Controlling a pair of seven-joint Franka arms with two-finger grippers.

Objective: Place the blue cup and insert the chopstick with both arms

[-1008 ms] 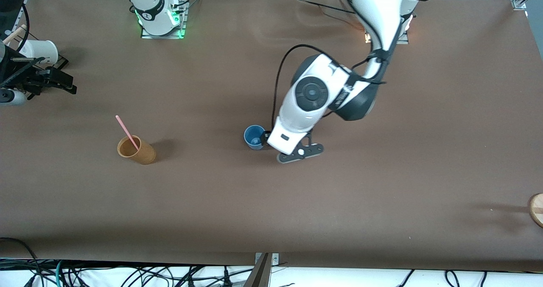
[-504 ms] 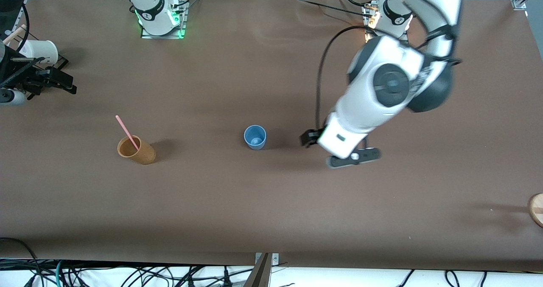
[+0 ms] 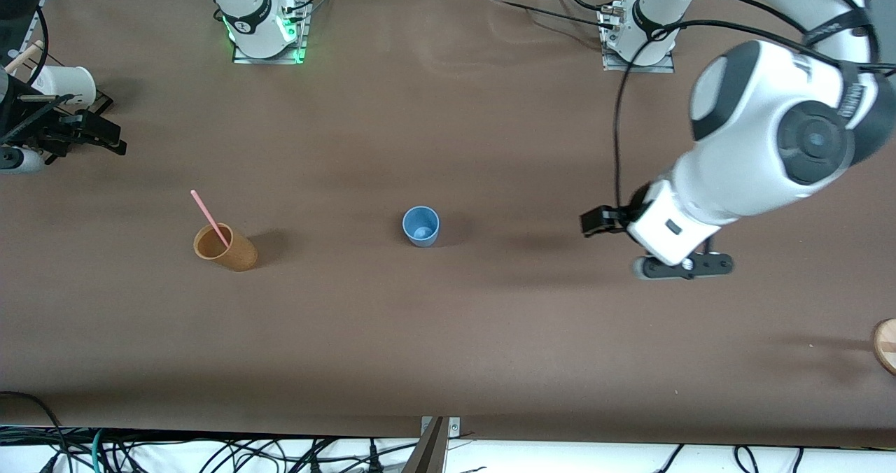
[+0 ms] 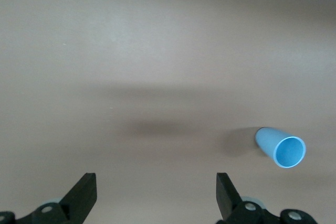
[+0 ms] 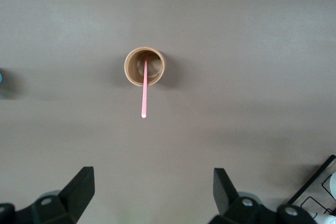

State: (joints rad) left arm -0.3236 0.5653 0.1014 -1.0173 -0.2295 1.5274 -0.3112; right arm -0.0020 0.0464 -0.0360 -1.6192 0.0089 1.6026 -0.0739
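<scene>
Left wrist view is showing the left gripper (image 4: 153,198) with its two black fingers (image 4: 84,195) standing wide apart over bare brown table (image 4: 131,51), nothing between them. Off to one side of that gripper the blue cup (image 4: 281,148) is standing upright on the table, well apart from the fingers. From the front, the left gripper (image 3: 682,266) is hanging over the table toward the left arm's end, and the blue cup (image 3: 421,226) is sitting near the middle of the table, clear of it.

Right wrist view is giving a closer look: the right gripper (image 5: 149,198), its fingers (image 5: 79,192) also spread wide and holding nothing, is looking straight down on the tan cup (image 5: 145,66) with the pink chopstick (image 5: 144,90) leaning out of it. In the front view this gripper is showing, and so is the right arm's base (image 3: 255,15). There the tan cup (image 3: 225,248) is standing toward the right arm's end, the chopstick (image 3: 208,215) rising from its mouth, with the blue cup well apart from it. A white cup (image 3: 66,85) is sitting by a black rack (image 3: 70,133) at the table's edge.
</scene>
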